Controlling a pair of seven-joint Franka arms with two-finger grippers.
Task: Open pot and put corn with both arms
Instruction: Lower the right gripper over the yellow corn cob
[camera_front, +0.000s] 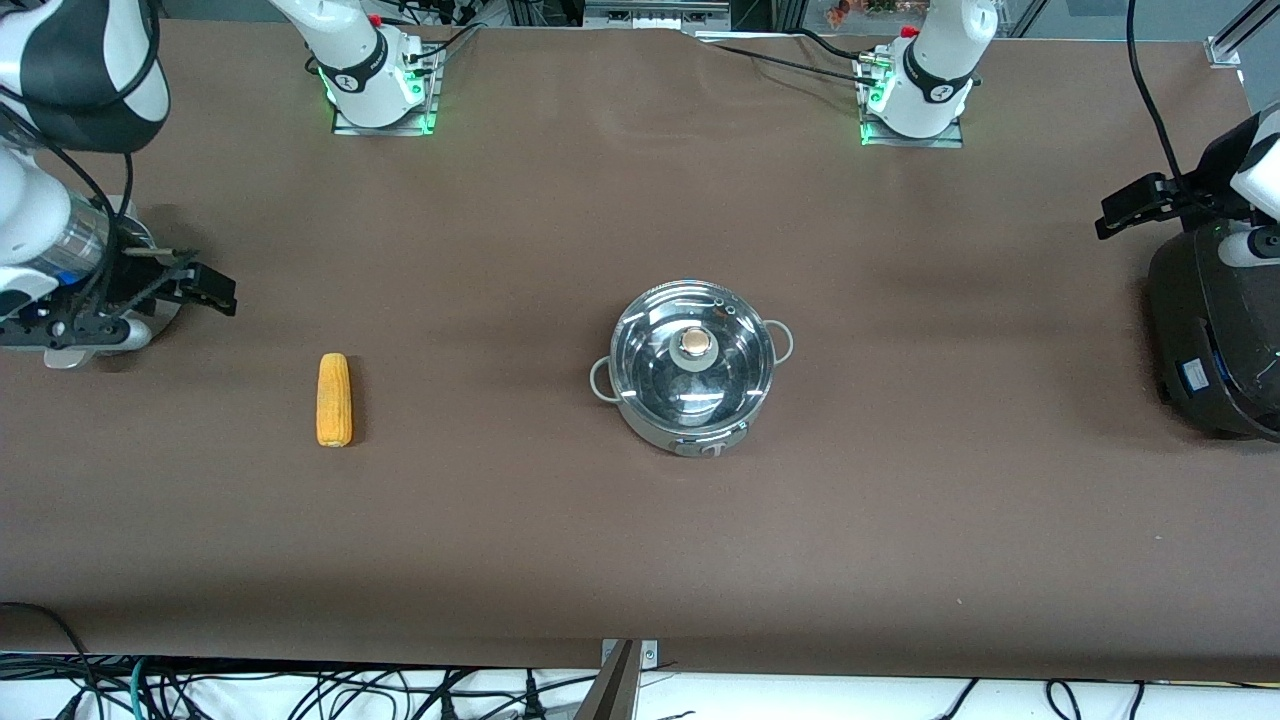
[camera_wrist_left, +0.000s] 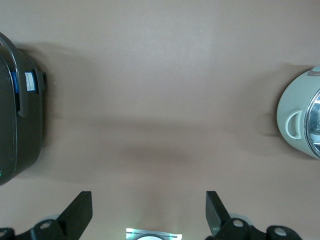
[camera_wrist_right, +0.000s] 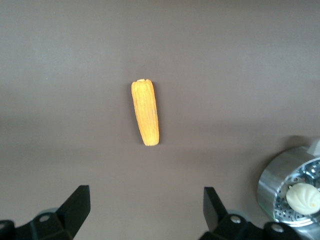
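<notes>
The shiny steel pot (camera_front: 690, 385) stands mid-table with its clear glass lid (camera_front: 650, 350) on, and the tan knob (camera_front: 695, 345) on top. Its side and one loop handle show in the left wrist view (camera_wrist_left: 300, 122). The yellow-orange corn cob (camera_front: 334, 399) lies on the table toward the right arm's end, and also shows in the right wrist view (camera_wrist_right: 145, 112). My right gripper (camera_front: 205, 285) (camera_wrist_right: 146, 207) is open and empty, up over the table beside the corn. My left gripper (camera_front: 1125, 210) (camera_wrist_left: 148, 210) is open and empty, over the table between the pot and the black cooker.
A large black cooker (camera_front: 1215, 340) (camera_wrist_left: 20, 120) stands at the left arm's end. A steel steamer pot (camera_front: 145, 330) (camera_wrist_right: 280, 185) holding a white bun (camera_wrist_right: 305, 196) sits under the right arm. Brown cloth covers the table (camera_front: 900, 500).
</notes>
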